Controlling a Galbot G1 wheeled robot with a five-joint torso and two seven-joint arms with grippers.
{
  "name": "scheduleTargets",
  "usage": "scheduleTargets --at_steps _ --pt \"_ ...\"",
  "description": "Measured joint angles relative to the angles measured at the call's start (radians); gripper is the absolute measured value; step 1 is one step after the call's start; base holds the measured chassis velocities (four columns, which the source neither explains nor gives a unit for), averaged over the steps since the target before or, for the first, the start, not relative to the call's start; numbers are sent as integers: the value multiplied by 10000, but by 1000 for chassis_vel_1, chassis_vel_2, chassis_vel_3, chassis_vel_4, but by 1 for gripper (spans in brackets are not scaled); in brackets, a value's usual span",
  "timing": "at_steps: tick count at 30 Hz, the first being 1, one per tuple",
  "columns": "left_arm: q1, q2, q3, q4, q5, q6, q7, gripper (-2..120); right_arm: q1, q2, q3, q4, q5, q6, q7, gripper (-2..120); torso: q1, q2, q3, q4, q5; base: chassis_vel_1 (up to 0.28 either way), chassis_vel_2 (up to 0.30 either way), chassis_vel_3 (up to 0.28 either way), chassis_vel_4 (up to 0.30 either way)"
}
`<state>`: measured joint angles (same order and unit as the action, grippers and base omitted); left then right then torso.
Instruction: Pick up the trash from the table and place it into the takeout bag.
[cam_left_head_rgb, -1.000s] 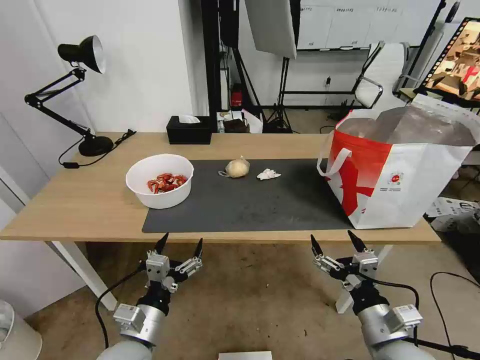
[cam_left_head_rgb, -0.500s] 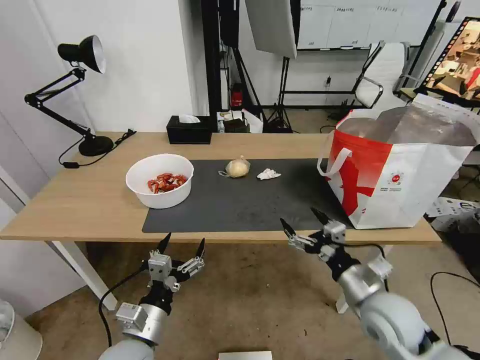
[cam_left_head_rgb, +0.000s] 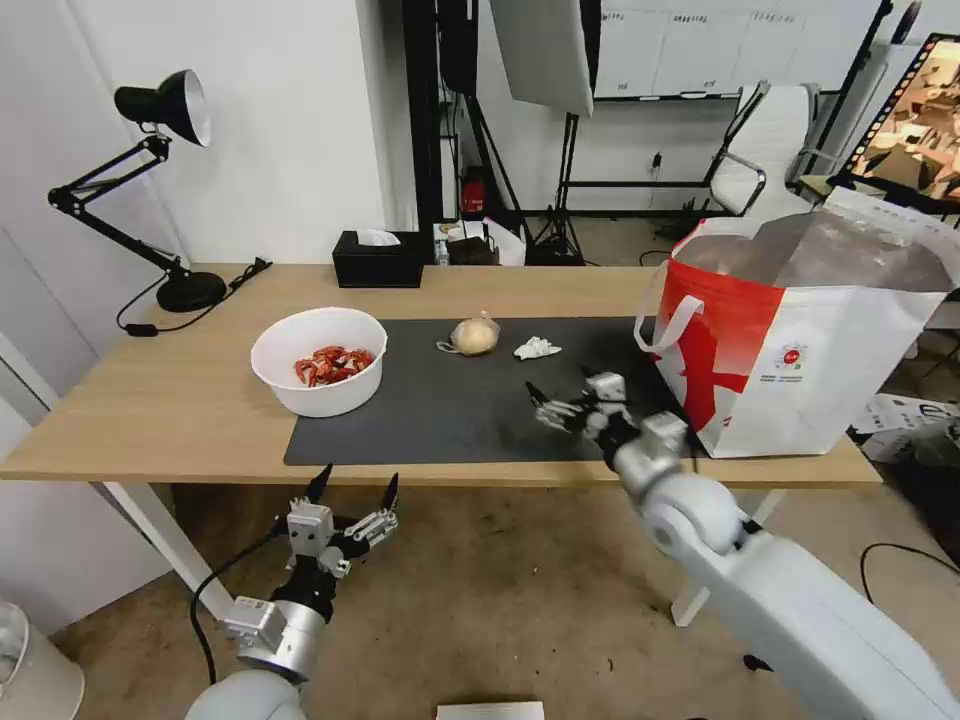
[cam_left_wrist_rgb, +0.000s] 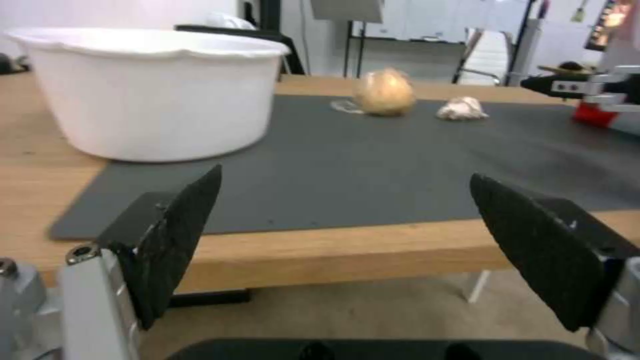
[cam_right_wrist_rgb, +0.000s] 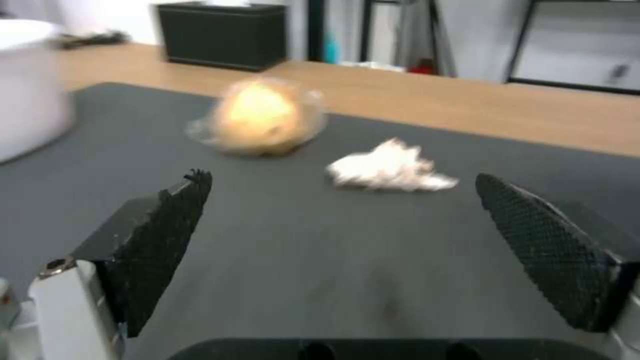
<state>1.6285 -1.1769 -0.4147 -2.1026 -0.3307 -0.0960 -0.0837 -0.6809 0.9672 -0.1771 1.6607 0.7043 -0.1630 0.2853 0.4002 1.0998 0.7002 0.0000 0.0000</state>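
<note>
Since a second ago the right gripper (cam_left_head_rgb: 566, 404) has dropped a little and swung in over the mat (cam_left_head_rgb: 450, 420); nothing on the table has shifted, and the left gripper (cam_left_head_rgb: 352, 492) hangs in much the same place, low in front of the near edge.

Both pairs of jaws stand spread wide, holding nothing.

What matters now is how the tissue (cam_right_wrist_rgb: 390, 167) lies from the right jaws. In the right wrist view it sits ahead of them and a little toward one finger, well apart yet, with bare mat between. Its longer side runs along the jaw line rather than across it. The wrapped lump (cam_right_wrist_rgb: 260, 117) lies just beyond and off to the other side, near the tissue but not touching it.

By my reading the right arm is far the nearer to both pieces, and the bag (cam_left_head_rgb: 800, 340) stands on its side too. The bowl (cam_left_head_rgb: 318, 360) sits closer to the left jaws, just beyond the table edge.
</note>
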Motion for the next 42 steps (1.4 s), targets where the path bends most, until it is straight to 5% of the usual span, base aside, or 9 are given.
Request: scheduleTargets --at_steps 13,29,42 --pt "121 -85 -145 52 -256 4 -11 100 3023 2330 -1114 -3777 255 -1884 1547 100 0 0 0 1 -2 0 0 0 0" --pt "289 -89 -297 8 -362 -5 -13 100 3796 3460 -1014 -5747 424 -2650 1315 97 -2 1 -2 0 -1 0 0 0 0" --pt "257 -48 -327 11 -505 -40 -14 100 3740 3646 -968 -5792 662 -3021 1787 46 -6 5 -5 10 1 0 0 0 0"
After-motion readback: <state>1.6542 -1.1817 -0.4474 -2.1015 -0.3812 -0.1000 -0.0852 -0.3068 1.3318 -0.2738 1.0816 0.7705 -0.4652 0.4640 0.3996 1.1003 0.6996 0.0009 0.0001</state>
